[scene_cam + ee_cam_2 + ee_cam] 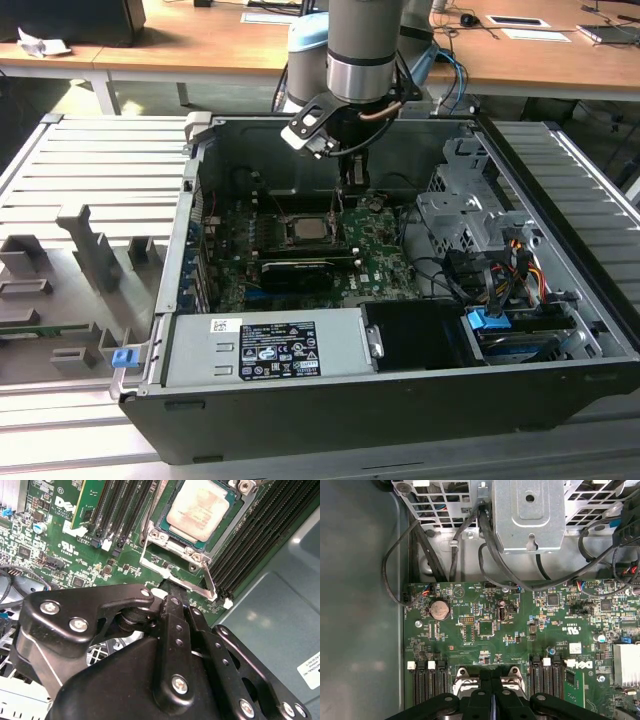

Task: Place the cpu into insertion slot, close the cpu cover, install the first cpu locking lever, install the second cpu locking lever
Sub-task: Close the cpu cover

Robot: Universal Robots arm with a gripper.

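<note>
The cpu (pixel 307 229) (pixel 200 507) lies flat in the insertion slot (pixel 285 236), silver face up. The cpu cover (pixel 175 542) is still open, standing up beside it, and the chip lies uncovered. A thin silver locking lever (pixel 210 580) runs along one side of the socket. My gripper (pixel 352 190) (pixel 172 587) (pixel 492 672) hangs just beyond the socket's edge, on the exterior view's right of the chip. Its fingers (pixel 172 625) are pressed together with nothing between them, their tips right at the raised cover's edge.
Black memory slots (pixel 125 510) flank the socket. A long black card (pixel 297 272) sits in front of it, with the power supply (pixel 265 350) nearer. A drive cage (pixel 470 220) and cables (pixel 470 535) crowd the exterior view's right. The case wall (pixel 300 150) stands behind.
</note>
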